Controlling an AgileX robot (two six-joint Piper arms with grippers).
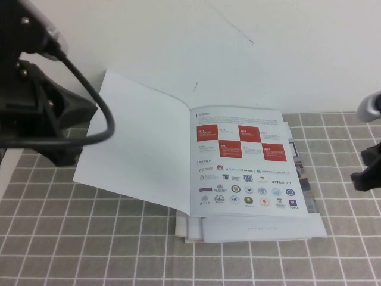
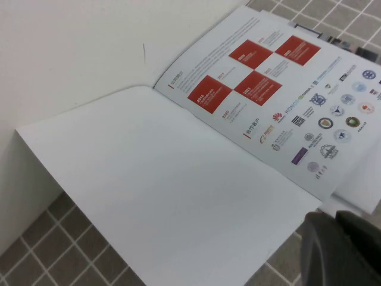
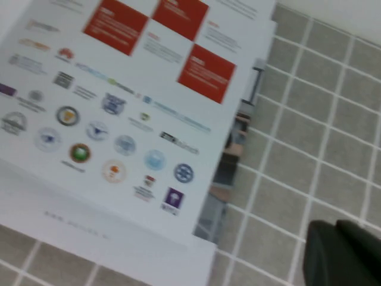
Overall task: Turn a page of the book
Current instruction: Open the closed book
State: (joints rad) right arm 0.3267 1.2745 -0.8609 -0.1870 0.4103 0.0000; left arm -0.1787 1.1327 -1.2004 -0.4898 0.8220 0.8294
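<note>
The book (image 1: 247, 167) lies open on the checked cloth, its right-hand page showing red squares and logo rows. The page (image 1: 140, 155), the large front leaf, lies turned over to the left with its plain white face up, its far part resting against the white wall. My left gripper (image 1: 62, 152) hangs beside the page's left edge, apart from it, empty and shut. In the left wrist view the page (image 2: 166, 185) fills the middle and the gripper (image 2: 342, 241) is near its corner. My right gripper (image 1: 366, 176) is shut and empty, right of the book, also seen in the right wrist view (image 3: 342, 253).
The book rests on a stack of other booklets (image 1: 256, 229) whose edges stick out at the front and right (image 3: 229, 161). A white wall (image 1: 250, 53) rises right behind. Grey checked cloth (image 1: 89, 244) covers the table in front and to both sides.
</note>
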